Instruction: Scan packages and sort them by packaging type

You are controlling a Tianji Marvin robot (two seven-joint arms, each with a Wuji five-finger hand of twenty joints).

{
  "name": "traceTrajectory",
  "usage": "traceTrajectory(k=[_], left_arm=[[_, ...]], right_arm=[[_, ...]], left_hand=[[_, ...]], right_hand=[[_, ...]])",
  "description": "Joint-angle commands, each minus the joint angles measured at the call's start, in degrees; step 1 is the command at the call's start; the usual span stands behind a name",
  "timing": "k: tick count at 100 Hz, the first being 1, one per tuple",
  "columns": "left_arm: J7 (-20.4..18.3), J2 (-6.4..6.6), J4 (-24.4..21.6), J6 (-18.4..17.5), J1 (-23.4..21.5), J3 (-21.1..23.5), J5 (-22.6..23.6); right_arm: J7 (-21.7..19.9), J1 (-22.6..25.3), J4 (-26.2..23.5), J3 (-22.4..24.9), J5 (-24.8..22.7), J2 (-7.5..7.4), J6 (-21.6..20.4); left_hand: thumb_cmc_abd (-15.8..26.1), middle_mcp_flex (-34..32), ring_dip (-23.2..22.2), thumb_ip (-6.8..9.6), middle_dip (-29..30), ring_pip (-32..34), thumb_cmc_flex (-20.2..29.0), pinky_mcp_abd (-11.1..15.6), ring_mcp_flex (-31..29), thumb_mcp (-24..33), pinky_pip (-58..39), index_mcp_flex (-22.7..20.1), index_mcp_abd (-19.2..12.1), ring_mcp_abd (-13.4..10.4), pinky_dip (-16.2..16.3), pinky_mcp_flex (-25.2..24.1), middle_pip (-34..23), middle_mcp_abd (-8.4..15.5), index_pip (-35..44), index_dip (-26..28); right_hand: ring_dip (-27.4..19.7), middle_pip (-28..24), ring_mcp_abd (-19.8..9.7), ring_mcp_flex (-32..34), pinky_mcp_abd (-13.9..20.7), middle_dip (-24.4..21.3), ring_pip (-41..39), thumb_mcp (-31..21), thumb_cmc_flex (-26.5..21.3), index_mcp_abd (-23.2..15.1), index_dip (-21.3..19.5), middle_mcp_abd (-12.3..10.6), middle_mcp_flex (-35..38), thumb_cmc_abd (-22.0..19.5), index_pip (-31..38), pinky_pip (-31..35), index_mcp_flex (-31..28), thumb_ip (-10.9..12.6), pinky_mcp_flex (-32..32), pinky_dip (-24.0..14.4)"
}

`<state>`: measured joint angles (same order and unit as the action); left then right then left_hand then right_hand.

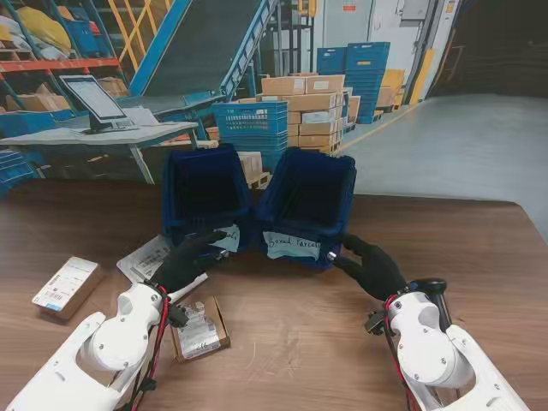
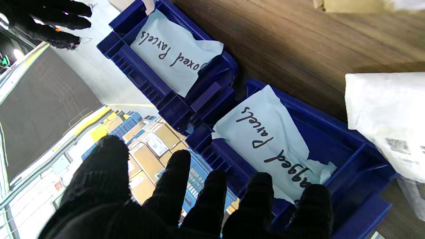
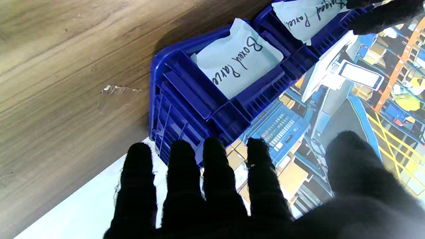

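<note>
A box lay nearest; both hands, left and right, were spread empty by 2 bins, which risked being nudged.

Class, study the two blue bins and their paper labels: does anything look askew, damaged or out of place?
Yes. The label on the left bin, "Bagged Parcels", is crumpled with a ragged edge, and the "Boxed Parcels" label on the right bin sits crooked. The bins angle apart rather than sit square.
</note>
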<state>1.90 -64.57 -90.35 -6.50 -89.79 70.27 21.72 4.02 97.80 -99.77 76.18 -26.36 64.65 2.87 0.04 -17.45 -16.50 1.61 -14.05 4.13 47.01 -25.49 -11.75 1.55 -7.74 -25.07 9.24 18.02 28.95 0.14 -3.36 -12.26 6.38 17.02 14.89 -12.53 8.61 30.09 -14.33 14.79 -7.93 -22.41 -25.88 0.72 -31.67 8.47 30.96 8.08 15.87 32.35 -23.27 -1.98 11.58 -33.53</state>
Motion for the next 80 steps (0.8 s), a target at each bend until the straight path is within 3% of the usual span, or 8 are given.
traceTrajectory(k=[1, 56, 80], left_arm=[[-1.0, -0.21, 0.0, -0.4, 0.2, -0.3, -0.1], [-1.2, -0.22, 2.0, -2.0, 2.1, -1.5, -0.4], [-0.9, -0.34, 0.8, -0.8, 0.8, -0.4, -0.9]], right_arm=[[-0.9, 0.8, -0.5, 0.1, -0.1, 0.21, 0.1], [-1.3, 1.8, -1.4, 0.8, -0.2, 0.12, 0.8], [-1.5, 1.7, -1.4, 0.9, -0.2, 0.1, 0.7]], left_hand=[[2.3, -1.7, 0.6, 0.35, -0.6, -1.2, 1.5, 0.9, 1.4, -2.2, 0.4, -0.4, 0.6, -0.3, 0.8, -0.9, 1.5, 0.2, -0.3, -0.3], [2.3, -1.9, 0.6, 0.34, -0.6, -1.2, 1.5, 0.9, 1.4, -2.2, 0.4, -0.5, 0.5, -0.4, 0.8, -0.8, 1.5, 0.2, -0.3, -0.2], [2.2, -2.0, 0.5, 0.33, -0.6, -1.2, 1.5, 0.9, 1.4, -2.2, 0.4, -0.8, 0.5, -0.4, 0.8, -0.9, 1.5, 0.2, -0.2, -0.2]], right_hand=[[1.4, 0.3, -0.6, -0.2, 0.3, 0.0, 0.1, 0.6, 0.1, -0.5, -0.1, -1.8, 0.0, -1.5, -0.1, 0.1, -0.8, 1.8, -0.6, -0.7], [1.4, 0.3, -0.6, -0.2, 0.3, 0.0, 0.1, 0.6, 0.1, -0.4, -0.1, -1.8, -0.1, -1.5, -0.1, 0.2, -0.7, 1.8, -0.6, -0.7], [1.4, 0.3, -0.6, -0.2, 0.3, 0.0, 0.1, 0.6, 0.1, -0.5, -0.1, -1.8, -0.1, -1.4, -0.1, 0.2, -0.7, 1.8, -0.5, -0.7]])
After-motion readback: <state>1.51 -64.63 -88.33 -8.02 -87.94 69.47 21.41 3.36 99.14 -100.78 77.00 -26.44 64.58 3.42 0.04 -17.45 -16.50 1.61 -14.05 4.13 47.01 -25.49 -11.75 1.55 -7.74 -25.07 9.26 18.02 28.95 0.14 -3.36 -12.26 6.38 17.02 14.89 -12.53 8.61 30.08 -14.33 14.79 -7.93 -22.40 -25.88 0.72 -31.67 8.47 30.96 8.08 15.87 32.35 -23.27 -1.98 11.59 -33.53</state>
